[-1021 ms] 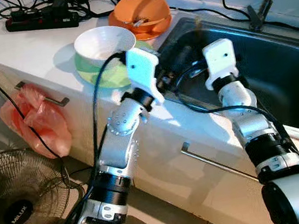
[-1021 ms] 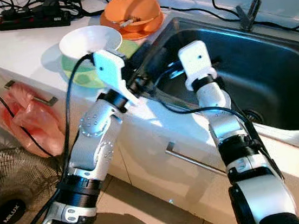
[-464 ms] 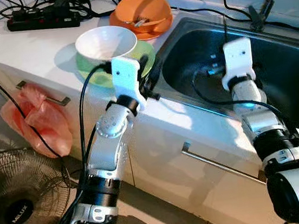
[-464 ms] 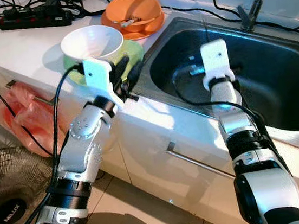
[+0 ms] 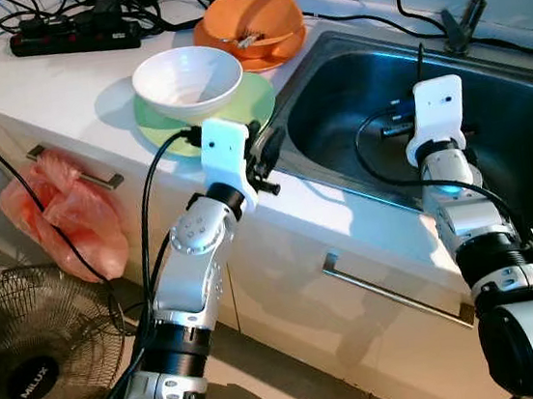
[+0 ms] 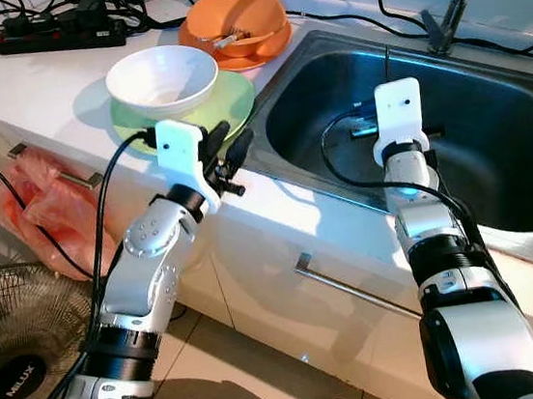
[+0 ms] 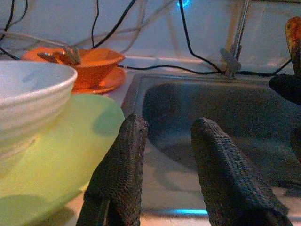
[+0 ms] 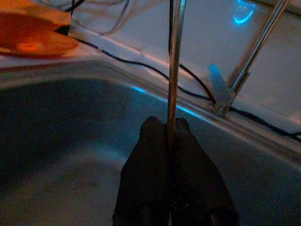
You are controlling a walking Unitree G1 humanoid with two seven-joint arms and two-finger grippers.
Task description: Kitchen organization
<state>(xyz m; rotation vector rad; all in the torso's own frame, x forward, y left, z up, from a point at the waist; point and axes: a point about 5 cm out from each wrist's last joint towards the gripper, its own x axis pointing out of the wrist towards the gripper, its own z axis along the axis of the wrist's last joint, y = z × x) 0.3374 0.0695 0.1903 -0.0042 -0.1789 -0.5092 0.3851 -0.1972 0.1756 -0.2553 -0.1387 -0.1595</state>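
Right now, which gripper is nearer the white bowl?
Left. The left gripper hovers beside the green plate under the white bowl; the right gripper is over the sink.

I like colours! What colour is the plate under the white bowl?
Light green plate, clearest in the right eye view.

We see sink (image 5: 352, 101): brushed metal, dull sheen. White bowl (image 5: 187, 78): glossy. Green plate (image 5: 236, 106): smooth plastic look. Left gripper fingers (image 7: 123, 174): rough woven-textured black. Thin rod (image 8: 175, 61): shiny metal.
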